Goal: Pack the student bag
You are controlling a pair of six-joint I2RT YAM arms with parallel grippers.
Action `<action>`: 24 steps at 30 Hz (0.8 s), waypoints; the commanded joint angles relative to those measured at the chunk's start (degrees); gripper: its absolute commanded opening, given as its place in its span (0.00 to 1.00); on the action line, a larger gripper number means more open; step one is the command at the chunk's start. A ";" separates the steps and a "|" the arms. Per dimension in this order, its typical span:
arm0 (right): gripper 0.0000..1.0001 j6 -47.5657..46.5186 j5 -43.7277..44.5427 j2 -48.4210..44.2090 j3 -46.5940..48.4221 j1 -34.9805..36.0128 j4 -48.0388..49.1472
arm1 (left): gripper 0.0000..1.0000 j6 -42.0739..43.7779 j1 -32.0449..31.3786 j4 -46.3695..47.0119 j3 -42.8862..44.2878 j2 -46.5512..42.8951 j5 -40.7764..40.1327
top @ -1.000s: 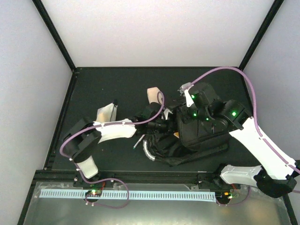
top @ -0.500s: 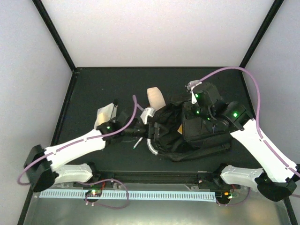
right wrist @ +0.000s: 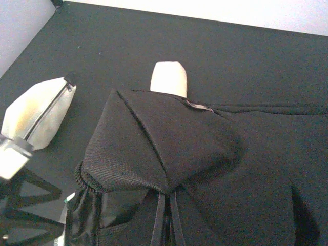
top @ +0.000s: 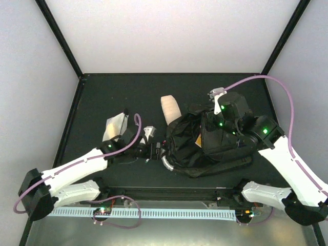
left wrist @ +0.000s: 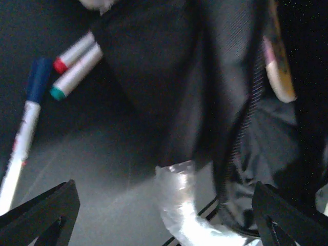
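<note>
The student bag, a large black backpack, lies on its side in the middle of the table, its grey curved handle toward the left arm. My right gripper is shut on a fold of the bag's top fabric and holds it raised. My left gripper stands wide open just left of the bag's mouth, holding nothing. In the left wrist view the handle and the open zipper edge lie between its fingers. Something beige shows inside the bag.
Two markers and a blue-capped pen lie on the table left of the bag. A whitish zip pouch sits further left. A cream-coloured item lies just behind the bag. Black frame rails border the table.
My left arm has drawn back out of the bag toward the left and near edge, and its jaws have opened wider. The right gripper, still pinching the fabric, has shifted slightly right.
</note>
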 commanded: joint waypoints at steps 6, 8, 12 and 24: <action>0.04 0.75 -0.70 -4.07 -0.93 -0.31 8.72 | 0.82 -3.45 0.46 21.66 -3.78 12.08 18.32; 0.04 0.93 -0.62 -4.31 -1.28 -0.34 8.84 | 0.69 -4.24 0.46 25.94 -3.82 13.95 21.54; 0.04 1.40 1.77 -5.02 -1.82 -0.32 8.74 | 0.29 -5.34 0.46 30.20 -3.05 14.04 24.82; 0.10 1.38 31.98 -10.82 5.67 -0.47 3.49 | 0.09 -6.02 -1.93 20.29 28.56 10.82 28.51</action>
